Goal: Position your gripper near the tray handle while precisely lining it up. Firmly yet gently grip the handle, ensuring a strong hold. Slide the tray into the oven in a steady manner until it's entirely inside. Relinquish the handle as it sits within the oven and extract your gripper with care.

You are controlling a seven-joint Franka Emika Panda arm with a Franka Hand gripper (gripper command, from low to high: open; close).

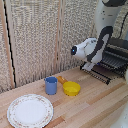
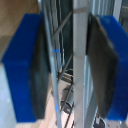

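the gripper sits low at the front of the oven, over on the exterior view's right, with the tray sticking out of the oven's mouth toward the wooden table. in the wrist view its two blue fingers stand either side of a pale, upright-running bar that i take to be the tray handle; a gap shows on each side, so the jaws look parted around the bar rather than clamped on it, though the blur keeps me from ruling out light contact. straddling it this way makes sense as lining up before the squeeze, so the push should come after closing. the tray is thin wire, slick and narrow, so a centred grip matters or it could twist. well apart on the table sit a blue mug, a yellow pan with an orange handle and a round white plate, all clear of the sliding path.
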